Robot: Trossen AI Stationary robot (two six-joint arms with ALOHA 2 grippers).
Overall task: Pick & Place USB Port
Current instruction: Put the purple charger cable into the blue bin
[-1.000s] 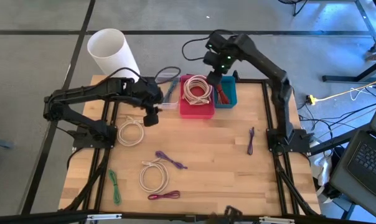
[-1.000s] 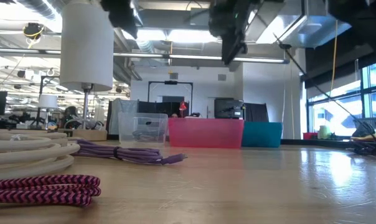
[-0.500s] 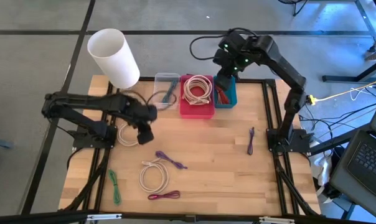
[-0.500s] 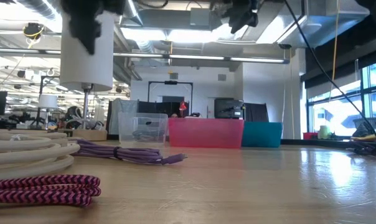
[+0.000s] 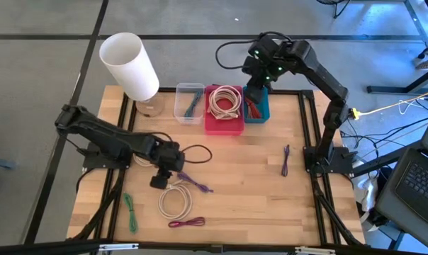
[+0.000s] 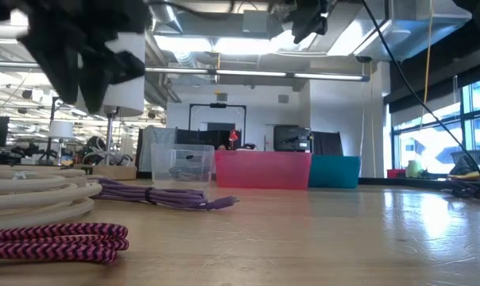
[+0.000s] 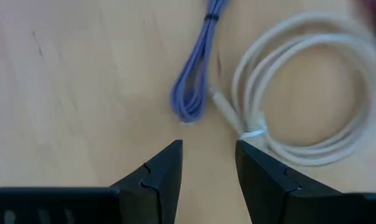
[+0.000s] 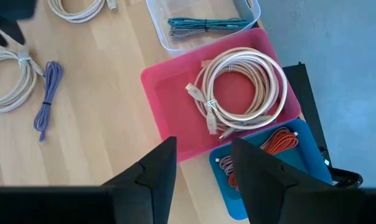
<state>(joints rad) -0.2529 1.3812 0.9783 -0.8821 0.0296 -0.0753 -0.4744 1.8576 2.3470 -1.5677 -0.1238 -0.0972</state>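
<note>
Loose cables lie flat on the wooden table. My left gripper point(image 5: 159, 180) is open and hovers over a light purple bundled cable point(image 5: 194, 183) beside a white coiled cable point(image 5: 176, 200). The left wrist view shows that purple cable point(image 7: 197, 81) and the white coil point(image 7: 300, 93) just ahead of my open left gripper point(image 7: 210, 155), touching neither. My right gripper point(image 5: 255, 91) is open and empty, high over the blue bin point(image 5: 260, 110); the right wrist view looks past it point(image 8: 203, 165) onto the pink bin point(image 8: 169, 124).
At the far edge stand a clear bin point(image 5: 189, 103) with a teal cable, a pink bin point(image 5: 224, 122) with a white coil, and the blue bin with red cables. Another white coil point(image 5: 147, 151), a green cable point(image 5: 131, 211), a magenta cable point(image 5: 187, 222), a dark purple cable point(image 5: 285, 160) and a white cylinder point(image 5: 129, 65) are around.
My left gripper has swung from beside the clear bin toward the table's near edge and come down over the purple cable and white coil. My right arm shifted a little toward the right over the blue bin, then kept still. No cable has moved.
</note>
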